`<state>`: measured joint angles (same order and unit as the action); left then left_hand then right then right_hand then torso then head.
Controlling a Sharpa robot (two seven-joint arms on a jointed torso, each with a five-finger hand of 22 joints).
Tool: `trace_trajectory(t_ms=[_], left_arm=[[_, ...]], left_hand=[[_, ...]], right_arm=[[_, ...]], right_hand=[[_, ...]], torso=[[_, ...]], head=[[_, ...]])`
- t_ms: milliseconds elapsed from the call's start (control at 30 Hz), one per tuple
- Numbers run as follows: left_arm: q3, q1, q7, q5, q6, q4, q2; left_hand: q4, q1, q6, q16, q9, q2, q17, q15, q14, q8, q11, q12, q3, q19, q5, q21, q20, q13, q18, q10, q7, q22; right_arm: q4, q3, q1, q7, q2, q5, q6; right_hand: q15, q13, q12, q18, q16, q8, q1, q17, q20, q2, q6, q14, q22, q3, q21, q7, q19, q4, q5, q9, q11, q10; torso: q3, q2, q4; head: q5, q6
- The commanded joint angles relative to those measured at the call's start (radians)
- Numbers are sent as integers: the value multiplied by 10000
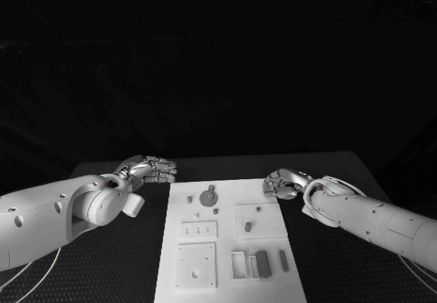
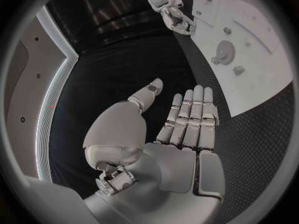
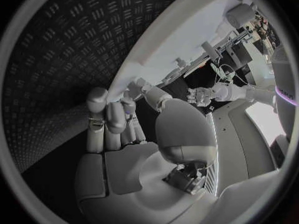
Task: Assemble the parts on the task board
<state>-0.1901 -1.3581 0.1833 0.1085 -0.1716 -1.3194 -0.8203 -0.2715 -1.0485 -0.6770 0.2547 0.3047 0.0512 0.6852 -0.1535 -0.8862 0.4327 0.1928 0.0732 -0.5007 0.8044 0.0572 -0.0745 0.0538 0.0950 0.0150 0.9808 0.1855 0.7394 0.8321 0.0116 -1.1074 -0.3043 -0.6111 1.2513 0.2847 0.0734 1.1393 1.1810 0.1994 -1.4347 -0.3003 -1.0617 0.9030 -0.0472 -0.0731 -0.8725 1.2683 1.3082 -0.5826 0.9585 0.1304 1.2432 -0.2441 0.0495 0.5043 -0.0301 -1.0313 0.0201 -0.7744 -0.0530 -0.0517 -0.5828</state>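
Head view: the board is a white plate in the lower middle of the frame, running from the table's centre down to the bottom edge. On it I see a grey round part near its top, a small peg to that part's left, and a raised square block at mid-right with a small dark oval piece on it. Left of the block is a plate with small slots, and below that a larger square plate. At lower right there is a shallow white tray, and just right of it stand a dark bar and a slimmer grey piece. My left hand sits at middle left, just off the board's top left corner, with nothing in it. My right hand is at middle right, by the board's top right corner, fingers curled in.

Left wrist view: my left hand is unclenched, fingers straight and side by side, thumb apart, holding nothing. The board fills the upper right, with the round part on it. My right hand shows at the top, by the board's edge.

Right wrist view: my right hand has its fingers bent towards the board's edge; I cannot tell whether they touch it or grasp anything. My left hand shows small at mid-right.
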Motion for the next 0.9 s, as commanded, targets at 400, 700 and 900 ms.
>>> trace_trajectory(t_ms=[400, 700, 900], left_arm=[[10, -7, 95, 30, 150, 0, 23], [10, -6, -33, 60, 110, -47, 1], [10, -6, -449, 443, -291, -94, -15]], left_hand=[[-36, 38, -23, -40, 12, -71, 19, -14, -44, -30, 36, -45, 9, 83, -52, 38, 10, -13, 4, -27, 179, 10], [-20, 44, -134, -31, 48, -113, 45, 3, -96, 19, 17, -7, 4, 111, -51, 28, -3, 3, 10, 55, 223, 16], [78, 103, -506, 554, 134, -161, 440, 428, -1084, 163, -290, 373, 39, 997, -46, -420, -316, 237, 196, 866, 273, 246]], right_arm=[[35, 18, 35, 246, 28, 64, 298], [288, 17, 32, 316, -35, -70, 664], [911, 12, -159, 611, -167, 125, 976]], right_hand=[[209, -60, 54, 624, -12, -254, -61, 43, -37, 539, -651, 83, 193, -152, 76, -68, -3, -147, 40, 220, 175, -153], [246, -83, 38, 624, -3, -254, -98, 61, -36, 695, -681, 108, 190, -192, 87, -97, 0, -227, 41, 278, 210, -197], [231, -92, 22, 624, -9, -199, -84, 98, -41, 734, -598, 127, 190, -187, 89, -75, -2, -264, 40, 280, 189, -191]], torso=[[12, 11, 13], [14, 14, 24], [6, 30, 33]], head=[[3, -26], [28, 29], [60, 116]])
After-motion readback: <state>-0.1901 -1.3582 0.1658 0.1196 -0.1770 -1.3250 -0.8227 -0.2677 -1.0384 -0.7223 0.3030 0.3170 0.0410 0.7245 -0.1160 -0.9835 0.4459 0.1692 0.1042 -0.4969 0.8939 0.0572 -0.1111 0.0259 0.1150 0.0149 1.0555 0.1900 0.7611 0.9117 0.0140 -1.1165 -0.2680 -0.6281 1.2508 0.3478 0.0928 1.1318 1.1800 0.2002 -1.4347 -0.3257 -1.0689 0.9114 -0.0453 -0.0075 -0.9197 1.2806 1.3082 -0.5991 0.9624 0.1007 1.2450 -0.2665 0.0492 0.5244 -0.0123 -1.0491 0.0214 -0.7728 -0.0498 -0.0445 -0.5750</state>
